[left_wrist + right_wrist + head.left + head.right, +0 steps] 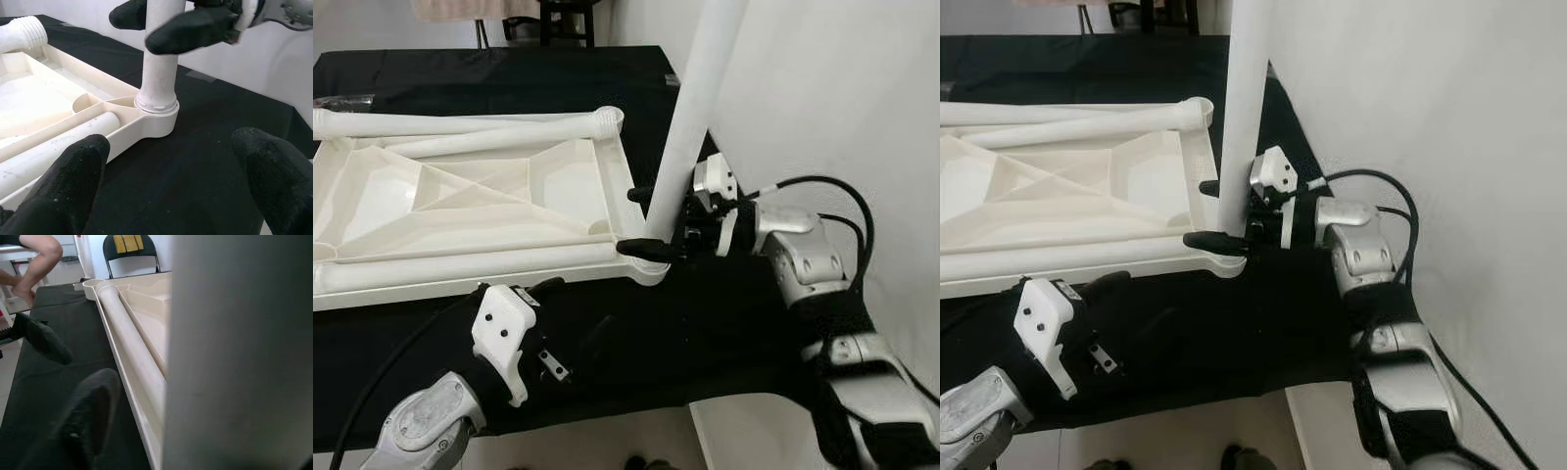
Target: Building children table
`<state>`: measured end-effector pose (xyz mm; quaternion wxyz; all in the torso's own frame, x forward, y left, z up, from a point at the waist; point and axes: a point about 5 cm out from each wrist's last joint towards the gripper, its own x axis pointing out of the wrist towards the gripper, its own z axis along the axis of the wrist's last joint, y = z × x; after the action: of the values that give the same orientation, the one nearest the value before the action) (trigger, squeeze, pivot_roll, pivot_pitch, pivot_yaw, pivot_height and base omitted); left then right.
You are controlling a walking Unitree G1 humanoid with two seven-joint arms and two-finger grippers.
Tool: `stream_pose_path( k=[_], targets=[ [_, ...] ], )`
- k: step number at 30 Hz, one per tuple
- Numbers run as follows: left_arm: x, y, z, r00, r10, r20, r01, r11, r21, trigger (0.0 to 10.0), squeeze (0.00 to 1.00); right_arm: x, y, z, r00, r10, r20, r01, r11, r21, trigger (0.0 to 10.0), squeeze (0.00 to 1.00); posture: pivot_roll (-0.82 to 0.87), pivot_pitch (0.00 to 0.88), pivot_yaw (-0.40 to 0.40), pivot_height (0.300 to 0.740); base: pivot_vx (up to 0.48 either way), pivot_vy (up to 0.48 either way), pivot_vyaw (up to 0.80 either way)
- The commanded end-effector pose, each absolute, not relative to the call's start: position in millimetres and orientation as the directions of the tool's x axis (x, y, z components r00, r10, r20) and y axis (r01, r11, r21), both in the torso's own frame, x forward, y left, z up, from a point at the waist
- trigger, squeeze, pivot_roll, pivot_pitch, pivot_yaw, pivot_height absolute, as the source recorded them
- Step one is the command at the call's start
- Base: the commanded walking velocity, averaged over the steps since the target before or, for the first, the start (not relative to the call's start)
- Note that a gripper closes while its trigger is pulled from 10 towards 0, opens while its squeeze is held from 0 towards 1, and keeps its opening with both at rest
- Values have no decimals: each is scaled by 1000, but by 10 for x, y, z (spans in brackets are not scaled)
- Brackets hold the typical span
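Tabletop (pixel 460 196), white plastic and turned underside up, lies on the black-covered bench (pixel 705 323), its ribbed hollow facing the camera. At its near right corner an upright leg (pixel 690 127) stands in the corner socket (pixel 156 115), seated down to its collar. 3 more legs (pixel 460 125) lie loose across the underside: 2 along the far edge, 1 of them showing a threaded end in the left wrist view, and 1 along the near edge.

Right tool (pixel 646 220) is open around the upright leg just above the socket, 1 black finger in front of the tube and 1 behind it. Left tool (pixel 553 304) hovers above the black cloth just in front of the tabletop's near edge, fingers spread wide and holding nothing, pointed toward the socket.

Judging by this, the step in hand is fixing the 1st leg into its corner. Whether the thread is fully home cannot be told. The next move likely calls for turning the leg while keeping it vertical, with the tabletop braced so it does not spin on the cloth; then letting go and taking up another loose leg.

Beyond the bench stand a dark chair (pixel 129 249) and a person's bare leg (pixel 41 252).
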<state>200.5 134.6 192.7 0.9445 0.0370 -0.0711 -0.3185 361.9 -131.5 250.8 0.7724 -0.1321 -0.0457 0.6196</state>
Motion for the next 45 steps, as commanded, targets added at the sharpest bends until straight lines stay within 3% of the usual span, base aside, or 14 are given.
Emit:
stream_pose_path(
  k=[1,10,16,18,19,20,21,23,25,37,38,39,40,45],
  targets=[
    [2002,1332,1899,780,-618,98,610,786,103,10000,0,3639,-1257,2482,180,977,-117,-956,146,-254,0,0,135,190,-105,740,0,0,0],
    [2003,1339,1902,779,-619,96,611,785,105,10000,0,3663,-1309,2377,187,972,-141,-962,152,-229,0,0,118,196,-103,740,0,0,0],
    [2006,1343,1895,775,-625,91,617,780,102,10000,0,3665,-1429,2220,305,947,-101,-937,280,-207,0,0,102,200,-102,740,0,0,0],
    [2004,1342,1892,774,-627,90,620,778,101,10000,0,3647,-1455,2055,449,887,-109,-883,423,-202,0,0,100,205,-104,740,0,0,0],
    [2004,1342,1892,774,-627,90,620,778,101,10000,0,3647,-1455,2055,449,887,-109,-883,423,-202,0,0,100,205,-104,740,0,0,0],
    [2002,1343,1890,772,-630,87,622,776,103,10000,0,3628,-1447,1959,558,823,-108,-822,532,-203,0,0,102,206,-110,740,0,0,0],
    [2002,1343,1890,772,-630,87,622,776,103,10000,0,3628,-1447,1959,558,823,-108,-822,532,-203,0,0,102,206,-110,740,0,0,0],
    [2000,1362,1897,771,-631,86,623,775,104,10000,0,3503,-1380,1685,790,603,-113,-613,774,-158,0,0,91,218,-92,740,0,0,0],
    [2003,1375,1893,772,-631,83,623,775,103,10000,0,3350,-1248,1547,829,546,-123,-559,817,-141,0,0,94,214,-82,740,0,0,0],
    [2016,1366,1889,769,-634,85,626,773,101,10000,0,3356,-1135,1520,835,533,-138,-548,826,-133,0,0,89,212,-95,740,0,0,0],
    [2019,1372,1892,772,-630,86,622,776,102,10000,0,3373,-1128,1559,835,535,-131,-550,823,-142,10000,0,88,211,-94,740,0,0,0],
    [2022,1374,1895,773,-629,87,621,777,102,10000,0,3380,-1123,1588,835,536,-126,-550,822,-147,10000,0,88,211,-94,740,0,0,0],
    [2031,1354,1898,768,-634,92,627,773,100,10000,0,3417,-1071,1707,789,608,-87,-614,776,-146,10000,1000,79,211,-94,740,0,0,0],
    [2043,1313,1902,757,-646,98,639,763,95,10000,0,3385,-951,1992,686,727,3,-715,676,-178,10000,1000,73,209,-96,740,0,0,0]
  ],
)
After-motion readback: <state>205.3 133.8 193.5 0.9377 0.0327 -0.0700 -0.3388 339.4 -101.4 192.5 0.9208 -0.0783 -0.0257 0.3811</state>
